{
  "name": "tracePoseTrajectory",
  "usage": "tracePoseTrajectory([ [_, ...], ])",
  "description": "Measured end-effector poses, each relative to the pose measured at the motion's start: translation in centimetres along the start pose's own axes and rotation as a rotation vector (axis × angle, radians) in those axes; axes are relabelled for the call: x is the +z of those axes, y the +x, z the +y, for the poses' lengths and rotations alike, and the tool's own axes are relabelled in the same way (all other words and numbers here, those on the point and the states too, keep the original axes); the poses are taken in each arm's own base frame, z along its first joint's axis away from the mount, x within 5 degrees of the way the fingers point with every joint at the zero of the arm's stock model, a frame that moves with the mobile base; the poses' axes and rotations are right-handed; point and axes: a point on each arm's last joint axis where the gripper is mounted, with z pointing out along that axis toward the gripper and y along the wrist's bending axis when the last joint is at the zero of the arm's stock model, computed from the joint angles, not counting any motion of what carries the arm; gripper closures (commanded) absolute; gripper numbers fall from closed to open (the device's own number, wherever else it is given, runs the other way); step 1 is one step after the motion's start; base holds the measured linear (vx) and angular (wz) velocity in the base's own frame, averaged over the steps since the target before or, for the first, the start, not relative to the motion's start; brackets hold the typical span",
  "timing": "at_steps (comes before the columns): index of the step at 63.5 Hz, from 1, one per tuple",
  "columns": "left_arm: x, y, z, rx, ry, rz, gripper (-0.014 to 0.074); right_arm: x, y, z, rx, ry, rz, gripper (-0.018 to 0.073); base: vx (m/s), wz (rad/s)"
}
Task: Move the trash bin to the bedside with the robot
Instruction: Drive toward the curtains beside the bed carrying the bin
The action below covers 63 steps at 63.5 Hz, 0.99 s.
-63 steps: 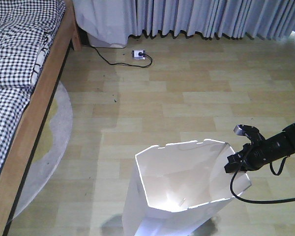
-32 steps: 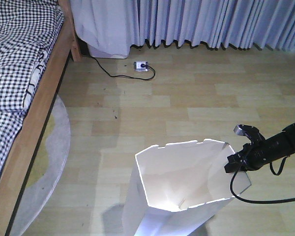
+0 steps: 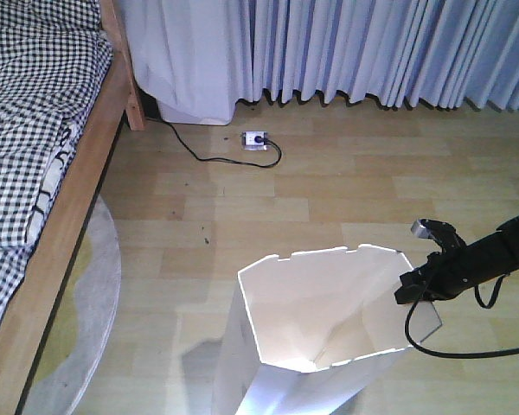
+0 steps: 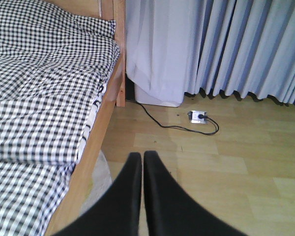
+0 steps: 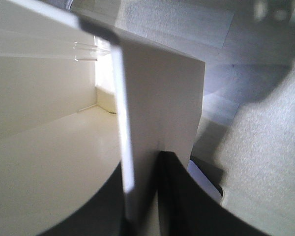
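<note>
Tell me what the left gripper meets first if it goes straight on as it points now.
Nothing close. The shut left gripper aims over light wooden floor toward the white power strip and grey-blue curtains behind it; which comes first is unclear. The wooden bed frame lies to its left.

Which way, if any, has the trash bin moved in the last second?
Yes. The trash bin has moved forward, towards the curtains: the floor power strip now lies nearer its far rim in the front view.
</note>
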Motion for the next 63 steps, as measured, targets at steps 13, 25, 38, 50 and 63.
tracePoseTrajectory([
  [13, 0.00, 0.00, 0.00, 0.000, 0.000, 0.000, 0.0603, 0.00, 0.00, 0.00, 0.000, 0.000, 0.000, 0.0564, 0.30, -0.03],
  [25, 0.00, 0.00, 0.00, 0.000, 0.000, 0.000, 0.0603, 0.00, 0.00, 0.00, 0.001, 0.000, 0.000, 0.0564, 0.31, -0.05],
  [38, 0.00, 0.00, 0.00, 0.000, 0.000, 0.000, 0.0603, 0.00, 0.00, 0.00, 0.001, 0.000, 0.000, 0.0564, 0.31, -0.04],
  [50, 0.00, 0.00, 0.00, 0.000, 0.000, 0.000, 0.0603, 0.00, 0.00, 0.00, 0.001, 0.000, 0.000, 0.0564, 0.30, -0.01],
  [63, 0.00, 0.00, 0.00, 0.000, 0.000, 0.000, 0.0603, 0.00, -0.01, 0.00, 0.002, 0.000, -0.001, 0.0564, 0.28, 0.01],
])
